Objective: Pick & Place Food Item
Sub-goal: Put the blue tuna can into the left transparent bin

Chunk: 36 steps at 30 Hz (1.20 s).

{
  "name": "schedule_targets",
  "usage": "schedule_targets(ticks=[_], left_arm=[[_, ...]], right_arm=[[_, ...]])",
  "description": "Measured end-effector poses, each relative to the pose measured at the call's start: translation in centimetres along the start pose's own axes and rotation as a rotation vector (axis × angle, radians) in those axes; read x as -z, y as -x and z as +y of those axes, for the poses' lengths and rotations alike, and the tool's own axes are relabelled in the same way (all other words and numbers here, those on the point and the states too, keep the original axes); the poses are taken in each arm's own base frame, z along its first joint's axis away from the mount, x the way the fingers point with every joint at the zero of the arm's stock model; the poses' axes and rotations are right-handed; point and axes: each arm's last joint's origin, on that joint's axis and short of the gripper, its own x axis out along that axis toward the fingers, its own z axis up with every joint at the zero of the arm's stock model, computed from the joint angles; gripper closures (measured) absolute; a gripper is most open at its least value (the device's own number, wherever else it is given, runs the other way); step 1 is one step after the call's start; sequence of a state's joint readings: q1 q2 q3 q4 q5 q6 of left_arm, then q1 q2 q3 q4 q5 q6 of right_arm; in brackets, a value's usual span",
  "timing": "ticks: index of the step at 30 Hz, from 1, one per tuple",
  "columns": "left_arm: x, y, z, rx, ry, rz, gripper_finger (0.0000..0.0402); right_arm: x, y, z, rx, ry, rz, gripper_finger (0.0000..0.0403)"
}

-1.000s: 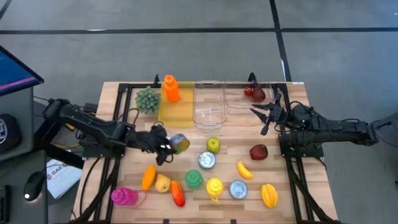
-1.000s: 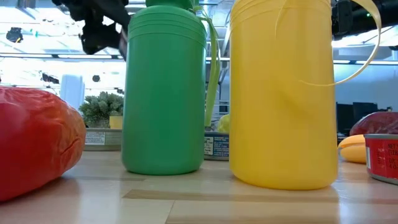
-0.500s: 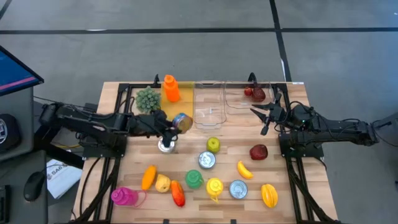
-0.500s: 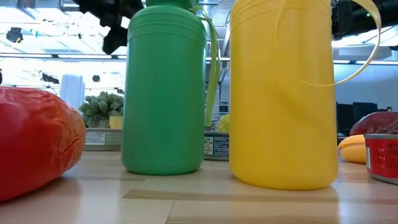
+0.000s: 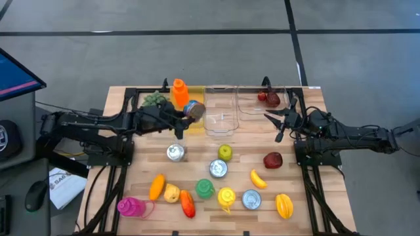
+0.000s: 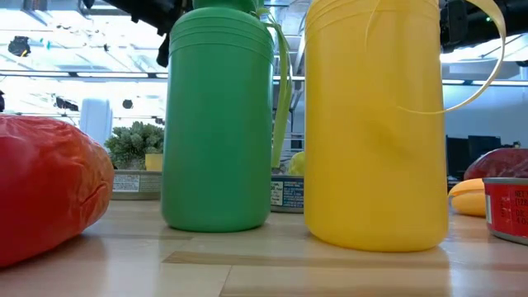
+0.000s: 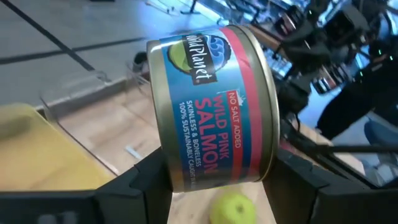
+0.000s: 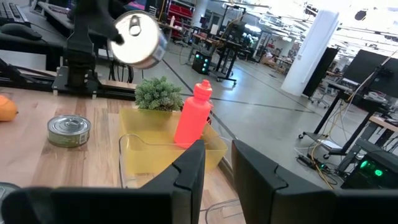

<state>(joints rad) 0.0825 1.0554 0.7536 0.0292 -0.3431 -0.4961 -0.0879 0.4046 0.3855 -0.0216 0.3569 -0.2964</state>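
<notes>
High view: left gripper (image 5: 186,113) up off the counter (image 5: 131,164) with the salmon can (image 5: 193,109) clamped in its jaws, hanging right over the line between the yellow bin (image 5: 180,118) and the clear bin (image 5: 220,111) next door. Can't tell from here which bin is the target. Orange bottle (image 5: 180,92) standing at the yellow bin's back edge, spiky green plant (image 5: 155,100) just beside it. Right gripper (image 5: 281,118) parked near the far clear bin, jaws nearly together, holding nothing.

Low view: mostly blocked by the green jug (image 6: 218,120) and yellow jug (image 6: 378,124) up close; only a dark bit of arm visible top left, so not much help.

Left wrist view: can held by its curved side, tilted, label readable, fingers (image 7: 140,180) pressing on both sides. Green apple (image 7: 233,208) on the counter below.

Right wrist view: can seen hanging in the air above the plant and bottle, lid facing this way.

Risk, just guessing: smooth round metal pinched on the curve could roll or slip out. Letting go this close to the divider could land it on the rim or in the wrong bin, or knock the bottle over.
</notes>
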Motion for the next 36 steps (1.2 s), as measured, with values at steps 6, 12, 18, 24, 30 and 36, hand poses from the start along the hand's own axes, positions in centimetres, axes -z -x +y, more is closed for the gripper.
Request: schedule_targets(ticks=[6,12,18,24,30,36], left_arm=[[-0.4,-1.2,0.7,-0.024,0.018,-0.036,0.0203],[0.7,-4.5,1.1,0.016,0.027,-0.014,0.0206],[1.6,-7.8,2.4,0.082,0.054,-0.011,0.0199],[1.6,-10.3,3.8,0.111,0.071,-0.012,0.0207],[1.4,-12.4,4.3,0.102,0.074,0.007,0.0195],[1.5,-14.7,5.6,0.098,0.081,0.047,0.0206]], right_arm=[[-0.1,0.0,0.0,0.004,0.012,-0.013,0.0327],[-0.1,0.0,0.0,0.004,0.013,-0.013,0.0327],[-0.1,0.0,0.0,0.004,0.013,-0.013,0.0327],[-0.1,0.0,0.0,0.004,0.014,-0.013,0.0327],[-0.1,0.0,0.0,0.004,0.021,-0.013,0.0327],[-0.1,0.0,0.0,0.005,0.021,-0.013,0.0327]])
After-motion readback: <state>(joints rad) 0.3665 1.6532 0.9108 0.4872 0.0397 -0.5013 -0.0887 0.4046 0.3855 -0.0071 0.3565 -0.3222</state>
